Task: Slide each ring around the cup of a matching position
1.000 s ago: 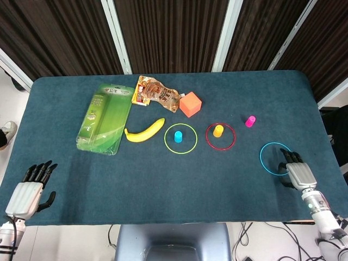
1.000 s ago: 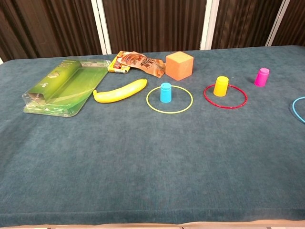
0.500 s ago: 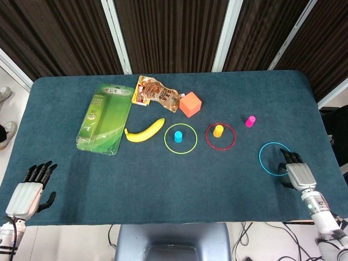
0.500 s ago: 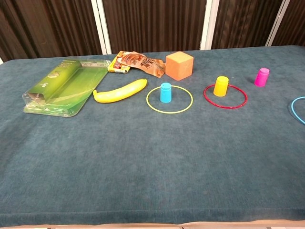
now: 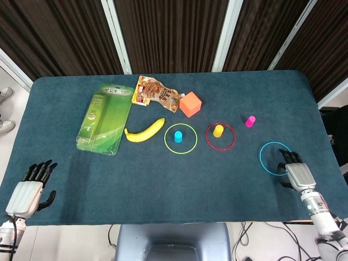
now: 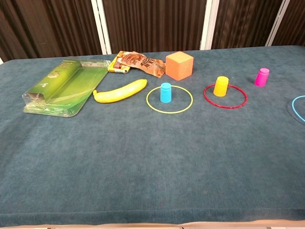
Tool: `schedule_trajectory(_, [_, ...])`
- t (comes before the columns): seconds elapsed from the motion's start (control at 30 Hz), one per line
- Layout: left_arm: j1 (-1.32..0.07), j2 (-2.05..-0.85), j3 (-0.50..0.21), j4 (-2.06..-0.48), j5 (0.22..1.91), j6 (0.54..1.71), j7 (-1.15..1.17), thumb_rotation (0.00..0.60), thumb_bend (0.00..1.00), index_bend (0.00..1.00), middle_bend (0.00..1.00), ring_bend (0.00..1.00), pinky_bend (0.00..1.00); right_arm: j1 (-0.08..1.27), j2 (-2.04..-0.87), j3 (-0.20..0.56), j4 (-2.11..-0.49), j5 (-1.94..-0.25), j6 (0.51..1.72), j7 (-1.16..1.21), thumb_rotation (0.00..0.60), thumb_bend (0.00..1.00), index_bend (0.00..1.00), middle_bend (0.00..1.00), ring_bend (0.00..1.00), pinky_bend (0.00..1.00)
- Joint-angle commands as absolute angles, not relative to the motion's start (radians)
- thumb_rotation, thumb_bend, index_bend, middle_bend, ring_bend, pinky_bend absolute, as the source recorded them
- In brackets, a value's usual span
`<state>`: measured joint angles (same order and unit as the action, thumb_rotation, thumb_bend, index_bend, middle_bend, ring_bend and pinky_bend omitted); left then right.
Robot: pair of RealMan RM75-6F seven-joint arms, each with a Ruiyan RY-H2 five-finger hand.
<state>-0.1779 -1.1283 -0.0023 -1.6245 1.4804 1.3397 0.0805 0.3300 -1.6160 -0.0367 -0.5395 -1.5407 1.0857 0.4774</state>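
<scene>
The right hand (image 5: 296,169), fingers curling closed, touches the blue ring (image 5: 273,158), well apart from the pink cup (image 5: 250,121). A skewed push could knock the cup over.

On the bench (image 5: 163,179), L to R: packet (image 5: 104,118), banana (image 5: 144,131), a cup (image 5: 178,135) inside a ring (image 5: 180,138), a 2nd cup (image 5: 218,131) inside a 2nd ring (image 5: 220,136), a 3rd cup (image 5: 250,121) standing alone. Pouch (image 5: 156,93) and block (image 5: 190,104) lay behind these. A 3rd ring (image 5: 274,158) lay near the R front edge, R hand (image 5: 296,173) touching its rim; L hand (image 5: 28,190) sat at the L front corner.
</scene>
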Motion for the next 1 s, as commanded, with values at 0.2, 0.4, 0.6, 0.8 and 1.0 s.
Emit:
schedule_trajectory(0.2, [-0.174, -1.128, 0.0, -1.626, 1.484, 1.346, 0.08, 0.6, 0.44, 0.0, 0.0, 0.0, 0.02, 0.343, -1.624, -0.021, -0.535, -1.542, 1.111, 0.473, 0.6, 0.5, 0.94, 0.15, 0.0, 0.0])
schedule_trajectory(0.4, [-0.18, -1.127, -0.005, -1.626, 1.477, 1.338, 0.079, 0.6, 0.44, 0.0, 0.0, 0.0, 0.02, 0.372, -1.61, 0.008, -0.562, -1.54, 1.152, 0.459, 0.6, 0.5, 0.94, 0.15, 0.0, 0.0])
schedule_trajectory(0.6, [-0.181, -1.131, -0.005, -1.629, 1.473, 1.335, 0.091, 0.6, 0.44, 0.0, 0.0, 0.0, 0.02, 0.437, -1.577, 0.059, -0.625, -1.531, 1.182, 0.404, 0.6, 0.5, 0.94, 0.15, 0.0, 0.0])
schedule_trajectory(0.8, [-0.184, -1.132, -0.005, -1.626, 1.467, 1.328, 0.093, 0.6, 0.44, 0.0, 0.0, 0.0, 0.02, 0.551, -1.556, 0.12, -0.669, -1.498, 1.088, 0.348, 0.6, 0.5, 0.94, 0.16, 0.0, 0.0])
schedule_trajectory(1.0, [-0.182, -1.133, -0.011, -1.626, 1.455, 1.33, 0.098, 0.6, 0.44, 0.0, 0.0, 0.0, 0.02, 0.628, -1.599, 0.14, -0.621, -1.466, 0.974, 0.264, 0.6, 0.5, 0.92, 0.16, 0.0, 0.0])
